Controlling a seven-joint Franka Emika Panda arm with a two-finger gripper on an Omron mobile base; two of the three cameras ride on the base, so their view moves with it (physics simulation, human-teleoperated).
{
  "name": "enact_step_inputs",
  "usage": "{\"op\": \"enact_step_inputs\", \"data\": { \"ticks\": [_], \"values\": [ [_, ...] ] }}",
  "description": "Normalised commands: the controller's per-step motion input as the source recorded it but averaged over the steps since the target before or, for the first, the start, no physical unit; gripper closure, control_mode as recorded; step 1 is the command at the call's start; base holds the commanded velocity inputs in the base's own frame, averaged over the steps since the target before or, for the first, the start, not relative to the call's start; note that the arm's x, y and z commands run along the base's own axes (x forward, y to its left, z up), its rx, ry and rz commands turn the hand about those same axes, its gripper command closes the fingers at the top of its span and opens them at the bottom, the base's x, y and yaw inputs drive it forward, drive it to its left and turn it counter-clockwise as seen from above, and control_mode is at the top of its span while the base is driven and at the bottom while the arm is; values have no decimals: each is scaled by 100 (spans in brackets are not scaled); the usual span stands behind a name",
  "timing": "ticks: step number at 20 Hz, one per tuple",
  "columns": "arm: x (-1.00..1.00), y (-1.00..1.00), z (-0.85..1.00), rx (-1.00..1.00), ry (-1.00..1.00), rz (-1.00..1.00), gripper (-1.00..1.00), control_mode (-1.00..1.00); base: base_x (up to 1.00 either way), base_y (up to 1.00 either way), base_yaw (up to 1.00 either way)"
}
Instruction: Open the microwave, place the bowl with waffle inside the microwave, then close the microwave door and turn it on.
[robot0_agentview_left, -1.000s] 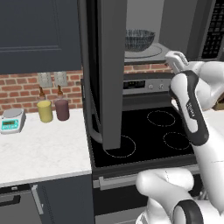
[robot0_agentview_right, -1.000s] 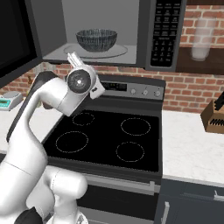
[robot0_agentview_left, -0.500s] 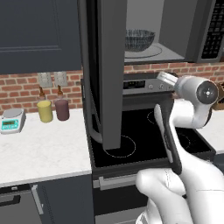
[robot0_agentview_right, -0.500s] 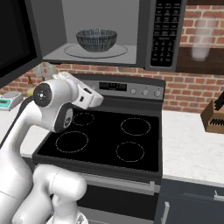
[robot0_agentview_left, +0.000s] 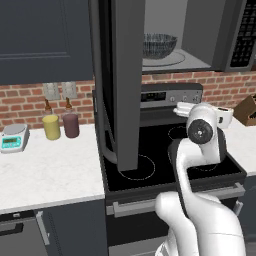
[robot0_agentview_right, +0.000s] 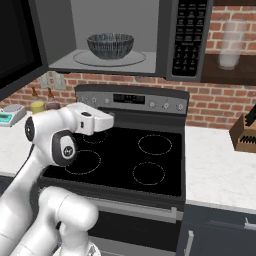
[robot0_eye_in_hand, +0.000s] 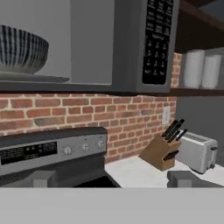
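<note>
bowl (robot0_agentview_right: 110, 46) sits in microwave (robot0_agentview_right: 150, 30) | gripper (robot0_eye_in_hand: 109, 179) spread, empty | you push microwave door (robot0_agentview_left: 125, 85) outer edge; stiff, hinged, light

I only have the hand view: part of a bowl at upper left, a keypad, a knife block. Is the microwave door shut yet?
Observer: No. The microwave door stands swung wide open, edge-on in the left base view.
Operator: Is the bowl fully inside?
Observer: Yes, the bowl sits centred on the turntable.
Operator: Where is the hand?
Observer: The gripper hangs near the front middle of the stove, below the cavity, holding nothing.
</note>
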Motion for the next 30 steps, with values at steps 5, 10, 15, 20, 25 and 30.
{"op": "enact_step_inputs", "data": {
  "ticks": [5, 10, 15, 20, 25, 30],
  "values": [
    [-13, -1, -38, -31, 0, -7, -100, -100, 0, 0, 0],
    [-46, 26, -7, -33, -7, -20, -100, -100, 0, 0, 0],
    [-49, 61, 0, -30, -5, -25, -100, -100, 0, 0, 0],
    [-4, 52, -61, -31, -5, -15, -100, -100, 0, 0, 0],
    [3, 12, -74, -32, -22, -10, -100, -100, 0, 0, 0],
    [-52, 59, 5, -14, -12, -12, -100, -100, 0, 0, 0]
  ]
}}
